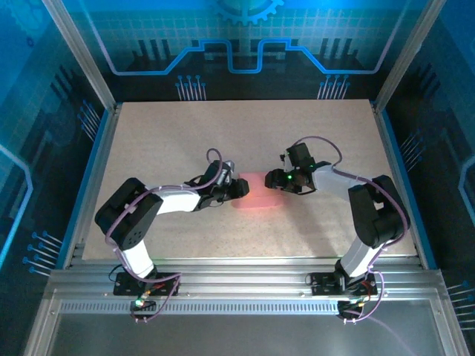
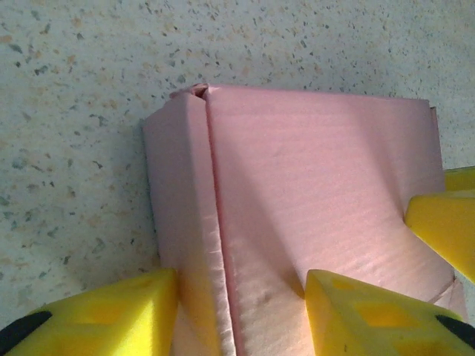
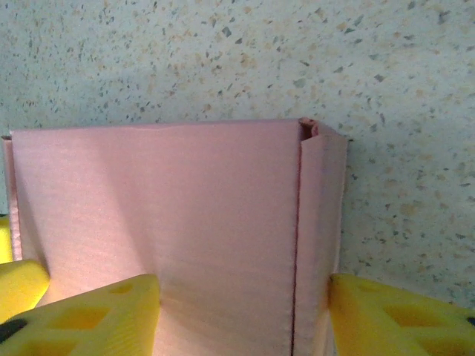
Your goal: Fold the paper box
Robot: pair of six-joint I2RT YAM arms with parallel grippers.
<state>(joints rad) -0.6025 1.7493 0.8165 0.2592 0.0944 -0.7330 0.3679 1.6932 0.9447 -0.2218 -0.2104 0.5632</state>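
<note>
The paper box [image 1: 258,194] sits mid-table [image 1: 185,141], directly between the arms. The left gripper [image 2: 239,285] and right gripper [image 3: 243,285] each straddle an opposite end, one finger outside the folded end wall and one over the broad panel, probably to brace the walls square. The jaws are partly closed against the card, but a firm clamp cannot be confirmed.

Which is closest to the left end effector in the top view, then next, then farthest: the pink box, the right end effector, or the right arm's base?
1. Pink box, right at the left end effector.
2. Right end effector, on the box's other side.
3. Right arm's base, at the bottom right of the view.
</note>
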